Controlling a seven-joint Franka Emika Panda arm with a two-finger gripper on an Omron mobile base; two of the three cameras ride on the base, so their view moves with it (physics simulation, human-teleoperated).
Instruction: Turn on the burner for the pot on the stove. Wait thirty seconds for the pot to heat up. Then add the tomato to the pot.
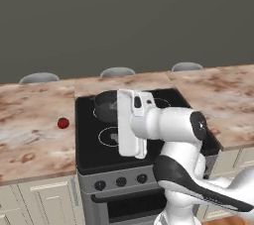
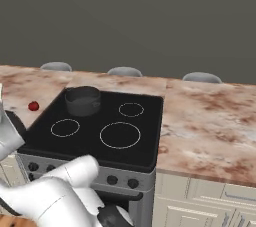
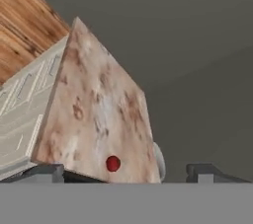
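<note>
The dark grey pot (image 1: 106, 105) (image 2: 82, 100) sits at the back left of the stove (image 1: 89, 144) (image 2: 100, 116), and its burner ring is mostly hidden beneath it. The small red tomato (image 1: 63, 123) (image 2: 33, 106) (image 3: 113, 163) lies on the marble counter left of the stove. My white hand (image 1: 130, 122) hangs over the front half of the glass top, right of the tomato and in front of the pot. In the hand view my gripper (image 3: 126, 173) is open, its dark fingertips (image 3: 47, 172) far apart with nothing between them, facing the tomato.
Black knobs (image 1: 121, 181) (image 2: 112, 179) line the stove's steel front. Marble counter (image 1: 30, 135) (image 2: 210, 121) runs on both sides. Grey stool backs (image 1: 117, 72) (image 2: 124, 71) stand behind the counter. Three other white rings (image 2: 120, 135) are bare.
</note>
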